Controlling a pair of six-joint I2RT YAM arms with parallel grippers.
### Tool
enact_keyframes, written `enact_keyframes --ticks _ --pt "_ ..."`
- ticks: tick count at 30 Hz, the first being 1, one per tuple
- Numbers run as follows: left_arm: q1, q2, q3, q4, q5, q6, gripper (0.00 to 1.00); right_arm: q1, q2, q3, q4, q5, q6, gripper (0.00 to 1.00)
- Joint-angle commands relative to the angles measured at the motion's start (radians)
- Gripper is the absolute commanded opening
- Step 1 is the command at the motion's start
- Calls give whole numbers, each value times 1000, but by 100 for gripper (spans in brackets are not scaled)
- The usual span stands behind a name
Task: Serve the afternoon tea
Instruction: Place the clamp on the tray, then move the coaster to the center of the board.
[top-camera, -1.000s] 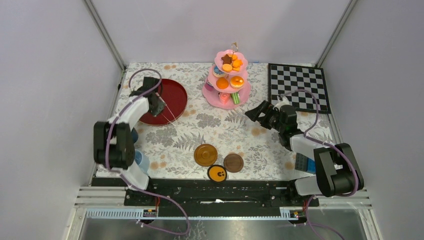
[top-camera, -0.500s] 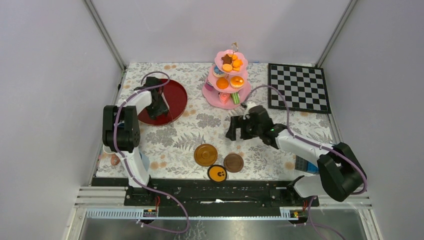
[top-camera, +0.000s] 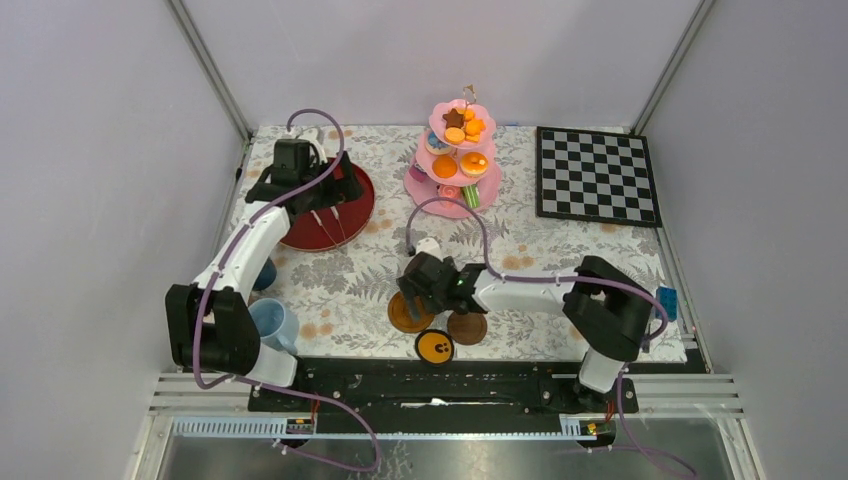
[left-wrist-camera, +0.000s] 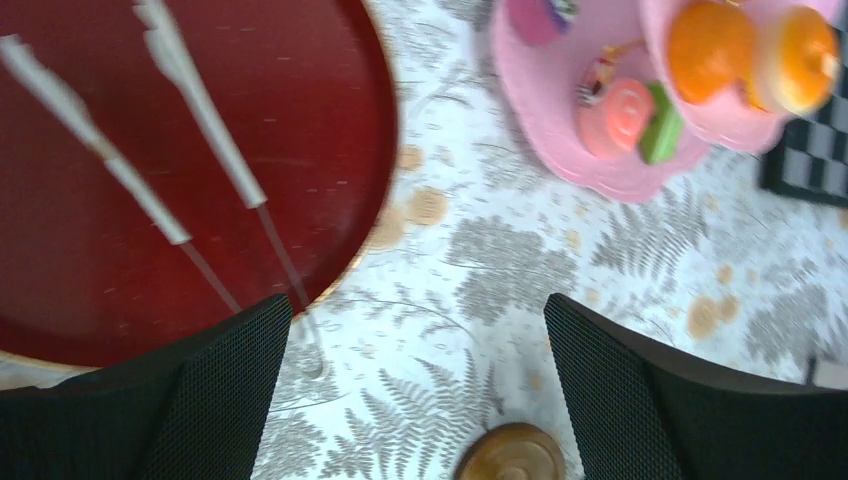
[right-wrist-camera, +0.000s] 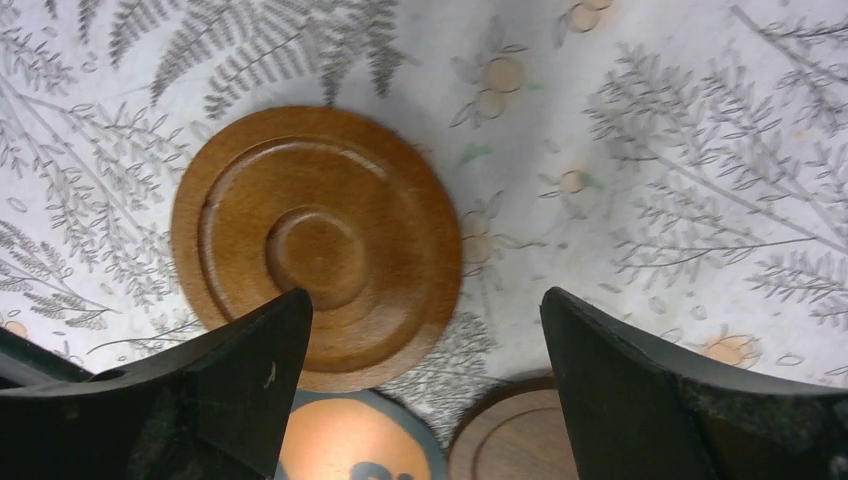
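The right gripper (right-wrist-camera: 422, 300) hangs low over the fern-printed cloth (right-wrist-camera: 650, 150), jaws wide apart with nothing between them. The light-brown round wooden saucer (right-wrist-camera: 315, 245) lies flat below it but off-centre. One finger overlaps the saucer's near edge, while the other stands over bare cloth clear of the rim. A straight descent from here would likely land that finger on the saucer's face, tilting or shoving it rather than straddling it. The darker brown saucer (right-wrist-camera: 510, 440) and an orange disc with a dark rim (right-wrist-camera: 345, 445) sit just beside it, so a sliding saucer or a closing finger could knock them.

The left gripper (left-wrist-camera: 415, 310), also apart and empty, hovers by the rim of the dark-red round tray (left-wrist-camera: 385, 150). Two thin white-handled sticks (left-wrist-camera: 200, 110) lie on the tray, and a low sweep could catch them. The pink three-tier scalloped cake stand (top-camera: 418, 186) stands loaded at the far middle. The light-blue cup (top-camera: 272, 322) sits near the left arm's base.
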Motion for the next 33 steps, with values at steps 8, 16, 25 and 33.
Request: enact_keyframes --ticks 8,16,25,33 --pt "-65 -33 -29 66 163 16 99 135 158 132 -199 415 208 78" --pt "-70 -46 -37 71 137 14 99 57 226 230 -190 503 195 69" --pt "-70 -47 -47 80 134 5 99 -97 295 291 -3 460 43 68" --pt "-70 -76 -65 87 85 6 99 -171 369 379 97 475 -50 70"
